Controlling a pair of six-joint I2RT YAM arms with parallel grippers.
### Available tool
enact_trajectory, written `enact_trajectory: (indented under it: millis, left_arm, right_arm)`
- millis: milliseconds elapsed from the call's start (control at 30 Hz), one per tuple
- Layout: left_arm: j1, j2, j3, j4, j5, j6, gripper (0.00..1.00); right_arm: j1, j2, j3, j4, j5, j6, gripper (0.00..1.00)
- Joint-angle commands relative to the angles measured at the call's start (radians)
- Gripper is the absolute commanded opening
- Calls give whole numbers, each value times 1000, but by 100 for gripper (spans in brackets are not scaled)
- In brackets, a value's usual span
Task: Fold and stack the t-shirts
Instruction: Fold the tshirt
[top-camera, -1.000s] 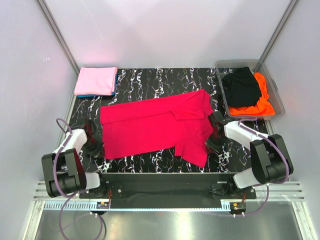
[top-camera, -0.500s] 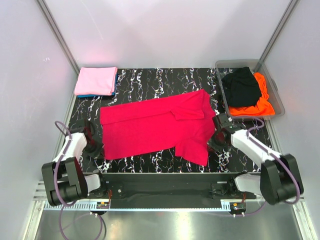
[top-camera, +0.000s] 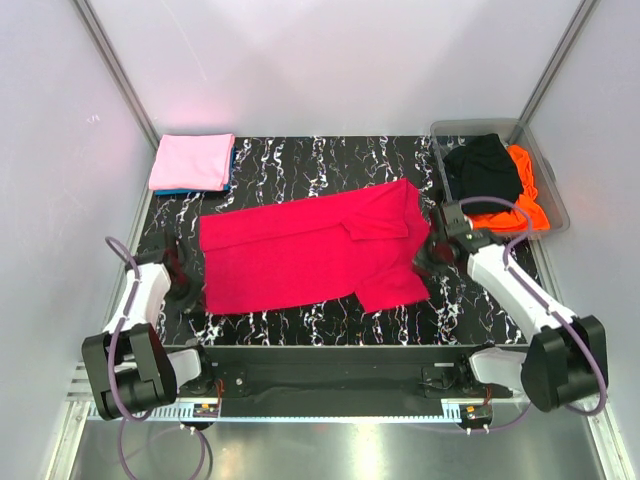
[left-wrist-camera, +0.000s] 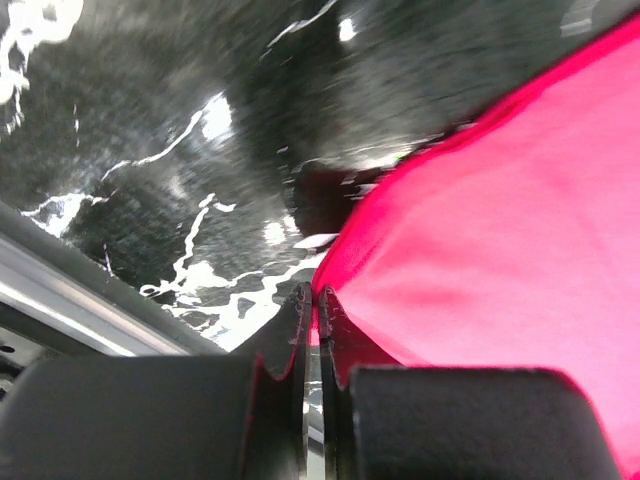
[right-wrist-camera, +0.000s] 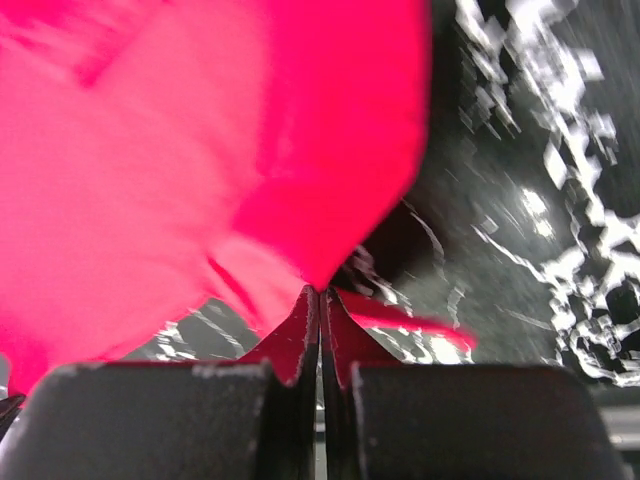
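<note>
Lab booth: white walls (top-camera: 330, 60), marbled table (top-camera: 300, 160)

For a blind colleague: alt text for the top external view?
A crimson t-shirt lies across a marbled table, left fingers and right fingers pinching its side edges. Pink t-shirt folded far left; black t-shirt and orange t-shirt in a bin.

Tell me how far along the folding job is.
Done: pink t-shirt folded atop blue t-shirt, far-left corner. In hand: crimson t-shirt lies partly folded, left gripper and right gripper each shut on an opposite edge. Left: black t-shirt and orange t-shirt, unfolded in the clear bin.
</note>
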Motion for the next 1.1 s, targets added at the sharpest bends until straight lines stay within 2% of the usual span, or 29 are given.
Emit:
enact_trajectory:
  millis: [0, 300, 567, 800, 1067]
  left_arm:
    - [5, -2, 113, 4, -21, 62, 0]
    - [-8, 178, 302, 64, -72, 147, 0]
    - [-38, 375, 454, 115, -16, 157, 0]
    - [-42, 491, 548, 113, -21, 153, 0]
    - [-42, 591, 614, 109, -10, 150, 0]
  right_arm:
    - [11, 71, 150, 19, 39, -78, 0]
    - [1, 361, 448, 26, 19, -166, 0]
    - [-64, 531, 683, 10, -11, -202, 0]
    - [-91, 694, 810, 12, -98, -242, 0]
    - [-107, 769, 872, 12, -131, -246, 0]
